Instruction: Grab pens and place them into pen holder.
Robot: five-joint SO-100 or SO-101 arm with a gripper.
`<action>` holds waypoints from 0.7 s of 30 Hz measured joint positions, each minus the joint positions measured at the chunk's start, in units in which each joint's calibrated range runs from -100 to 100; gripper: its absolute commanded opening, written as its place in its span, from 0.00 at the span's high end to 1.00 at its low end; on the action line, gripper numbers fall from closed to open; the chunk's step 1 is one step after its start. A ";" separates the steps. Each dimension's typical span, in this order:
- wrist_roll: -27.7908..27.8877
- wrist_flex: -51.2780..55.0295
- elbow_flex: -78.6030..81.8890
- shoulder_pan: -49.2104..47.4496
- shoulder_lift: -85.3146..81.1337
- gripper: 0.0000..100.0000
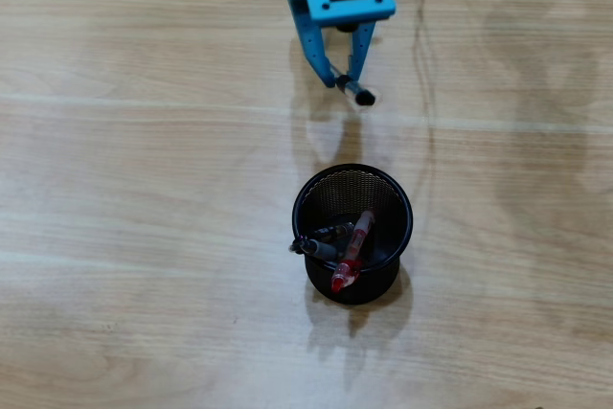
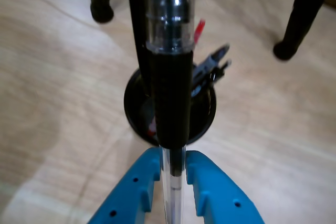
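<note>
Blue gripper (image 2: pixel 173 169) clamps a black pen (image 2: pixel 170 77) — mesh holder (image 1: pixel 352 234) well apart.

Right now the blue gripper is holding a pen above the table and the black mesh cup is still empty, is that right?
Not quite. The gripper does hold a pen, but the black mesh cup is not empty: the overhead view shows a red pen and a black pen already inside it.
</note>
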 measured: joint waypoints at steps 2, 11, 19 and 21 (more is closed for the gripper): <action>2.08 -5.52 0.00 -0.67 0.00 0.98; 7.54 -25.72 0.00 -2.76 1.70 0.98; 8.27 -35.56 0.00 -3.33 4.59 0.98; 8.27 -36.25 0.00 -3.43 4.59 0.98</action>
